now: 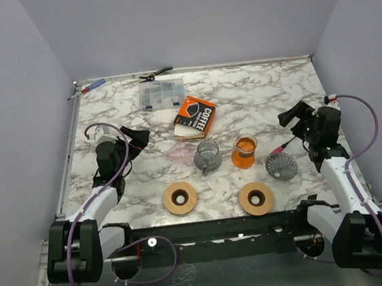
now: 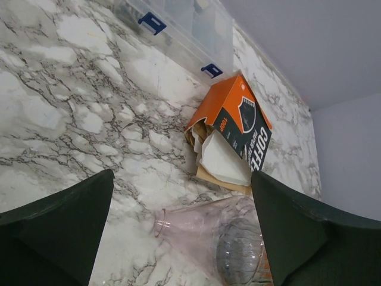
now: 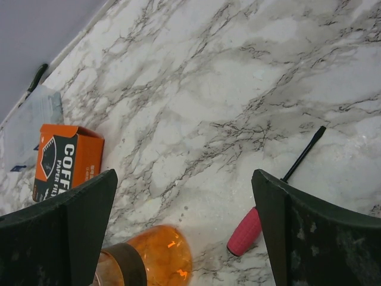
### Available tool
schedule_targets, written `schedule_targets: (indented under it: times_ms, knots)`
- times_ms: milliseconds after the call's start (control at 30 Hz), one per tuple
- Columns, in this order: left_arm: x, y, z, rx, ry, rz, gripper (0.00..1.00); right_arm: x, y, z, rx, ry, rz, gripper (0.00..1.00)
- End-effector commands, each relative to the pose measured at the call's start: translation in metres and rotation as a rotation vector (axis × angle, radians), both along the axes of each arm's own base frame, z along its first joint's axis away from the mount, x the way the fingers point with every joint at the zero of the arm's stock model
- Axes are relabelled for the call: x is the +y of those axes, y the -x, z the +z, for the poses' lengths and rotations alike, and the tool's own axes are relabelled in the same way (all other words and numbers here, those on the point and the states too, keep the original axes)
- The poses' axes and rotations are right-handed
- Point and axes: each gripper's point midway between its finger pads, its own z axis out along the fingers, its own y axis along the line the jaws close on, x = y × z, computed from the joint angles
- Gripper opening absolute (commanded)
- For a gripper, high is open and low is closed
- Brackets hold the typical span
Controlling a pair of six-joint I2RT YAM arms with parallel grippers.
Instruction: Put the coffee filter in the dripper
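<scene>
Lavender walls (image 1: 185, 20) surround marble table (image 1: 268, 94) bearing filter box (image 1: 196, 116).

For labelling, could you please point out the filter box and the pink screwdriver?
filter box (image 2: 221, 107), left wrist view, orange top face.
pink screwdriver (image 3: 244, 231), right wrist view, handle.

We log the top view as high above the near edge, looking down over the whole marble table (image 1: 240, 90). The left wrist view sits low, facing far-right. The right wrist view sits low, facing far-left. All three share the orange coffee filter box (image 1: 196, 116).
</scene>
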Motion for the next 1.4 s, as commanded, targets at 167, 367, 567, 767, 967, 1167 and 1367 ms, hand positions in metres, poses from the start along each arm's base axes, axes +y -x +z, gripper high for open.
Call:
schedule_targets:
  times_ms: [167, 367, 567, 767, 967, 1167, 1367]
  knots:
    - [0.012, 0.016, -0.007, 0.030, 0.006, 0.057, 0.99, 0.017, 0.014, -0.002, 0.036, -0.036, 0.078, 1.00]
    - [0.008, 0.018, -0.014, 0.128, -0.057, -0.006, 0.99, 0.034, 0.017, 0.006, 0.048, -0.048, 0.202, 1.00]
    - [-0.021, 0.021, -0.017, 0.214, -0.066, -0.207, 0.99, 0.067, 0.025, 0.016, 0.065, -0.104, 0.414, 1.00]
    - [-0.051, 0.038, -0.014, 0.300, -0.145, -0.379, 0.99, 0.085, 0.034, 0.037, 0.073, -0.129, 0.569, 1.00]
    - [-0.042, 0.044, 0.010, 0.291, -0.319, -0.410, 0.99, 0.093, 0.040, 0.040, 0.121, -0.153, 0.642, 0.99]
    - [-0.014, 0.045, 0.019, 0.247, -0.478, -0.326, 0.99, 0.110, 0.047, 0.025, 0.197, -0.193, 0.724, 0.99]
    - [-0.010, 0.046, 0.019, 0.243, -0.498, -0.315, 0.99, 0.122, 0.049, 0.007, 0.283, -0.118, 0.729, 0.96]
